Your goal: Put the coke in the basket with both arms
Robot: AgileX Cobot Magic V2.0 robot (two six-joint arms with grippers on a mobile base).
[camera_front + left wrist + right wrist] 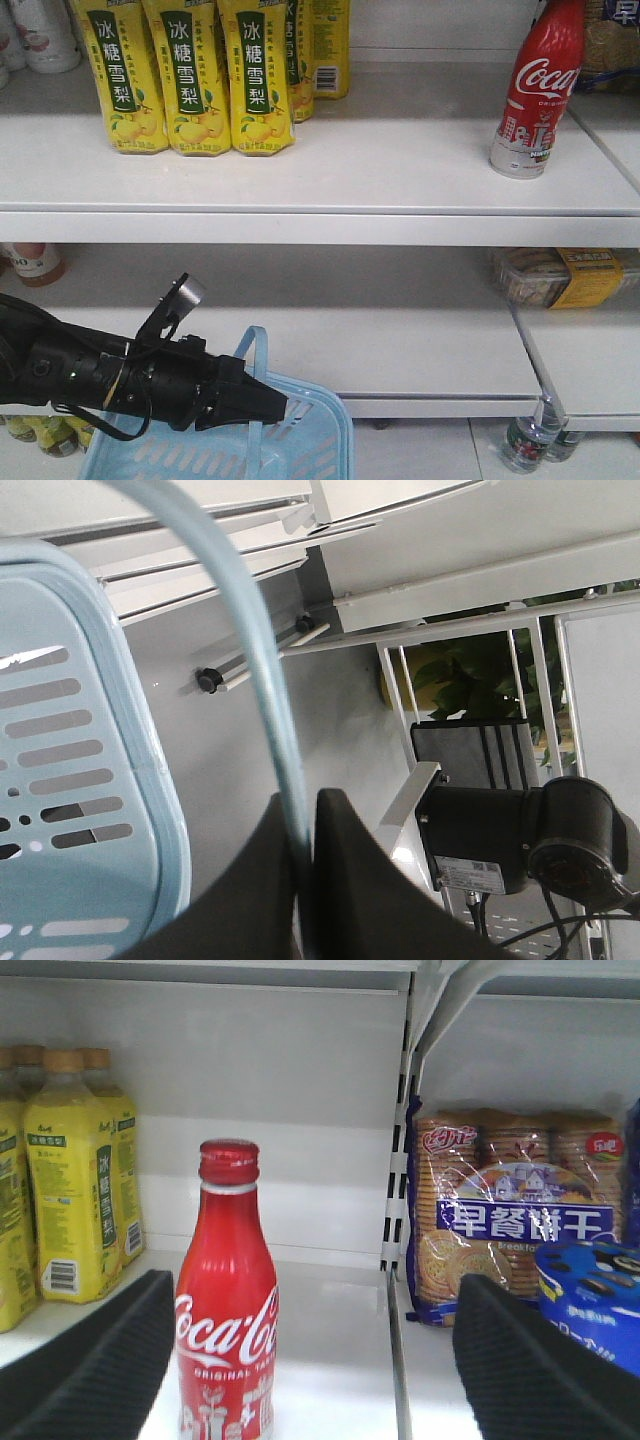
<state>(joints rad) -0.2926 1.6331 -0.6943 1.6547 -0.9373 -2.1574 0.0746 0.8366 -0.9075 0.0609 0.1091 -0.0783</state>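
The coke, a red bottle with white script, stands upright on the upper shelf at the right. In the right wrist view the coke stands just ahead, next to the left finger of my open right gripper, not touched. The light blue basket hangs low at the left. My left gripper is shut on the basket's pale blue handle, which runs between its fingertips. My right gripper does not show in the front view.
Yellow-labelled bottles stand in a row on the upper shelf at the left. A biscuit pack and a blue tub lie beyond a shelf divider, right of the coke. A food box sits on the lower shelf.
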